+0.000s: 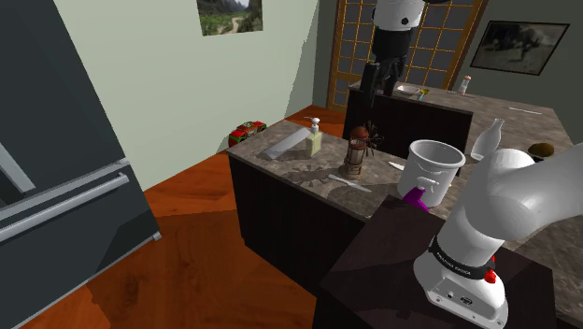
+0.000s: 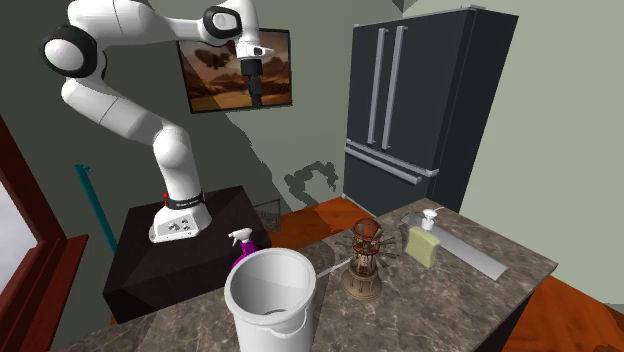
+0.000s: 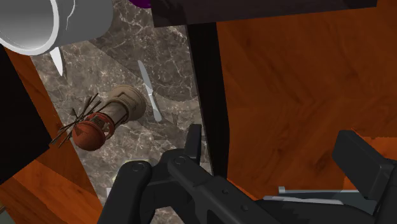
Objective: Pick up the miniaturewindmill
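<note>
Tool (image 3: 273,146) (fingers (image 3: 194,143) apart), windmill (image 3: 105,119) near bucket (image 3: 38,25).

One windmill (image 1: 356,150), one white bucket (image 1: 432,168), one soap dispenser (image 1: 316,140), one spray bottle (image 2: 243,252), perhaps two knives (image 1: 348,181)

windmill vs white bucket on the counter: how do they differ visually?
Colour: the miniature windmill is reddish-brown on a tan base; the bucket is plain white.
Build: the windmill is slim, with thin dark blades near its top; the bucket is much wider, hollow and open-topped.
Shared: both stand upright on the marble counter, apart from each other.
</note>
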Available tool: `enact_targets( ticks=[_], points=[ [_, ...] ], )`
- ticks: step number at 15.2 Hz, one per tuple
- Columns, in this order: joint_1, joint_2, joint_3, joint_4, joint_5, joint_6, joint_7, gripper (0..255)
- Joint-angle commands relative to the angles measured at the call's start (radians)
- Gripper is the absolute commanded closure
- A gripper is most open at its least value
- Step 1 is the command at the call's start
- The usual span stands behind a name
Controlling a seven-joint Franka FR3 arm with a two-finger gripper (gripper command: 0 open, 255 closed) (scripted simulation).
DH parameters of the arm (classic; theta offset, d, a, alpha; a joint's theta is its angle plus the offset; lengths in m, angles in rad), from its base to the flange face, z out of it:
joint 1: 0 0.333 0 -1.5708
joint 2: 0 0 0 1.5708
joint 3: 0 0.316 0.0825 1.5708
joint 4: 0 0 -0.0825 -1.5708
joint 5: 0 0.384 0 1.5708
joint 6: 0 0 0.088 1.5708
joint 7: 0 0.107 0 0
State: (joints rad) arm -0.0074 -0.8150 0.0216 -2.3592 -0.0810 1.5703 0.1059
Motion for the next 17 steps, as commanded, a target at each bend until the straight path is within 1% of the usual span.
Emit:
enact_targets(
  ticks=[1,9,13,17],
  points=[
    [0.000,0.000,0.000,0.000,0.000,0.000,0.000,0],
    [-0.052,0.100,-0.170,-0.057,-0.096,0.167,-0.163,0],
    [-0.073,0.183,-0.254,-0.054,-0.131,0.254,-0.244,0],
    [-0.087,0.287,-0.339,-0.031,-0.149,0.341,-0.327,0]
  ],
)
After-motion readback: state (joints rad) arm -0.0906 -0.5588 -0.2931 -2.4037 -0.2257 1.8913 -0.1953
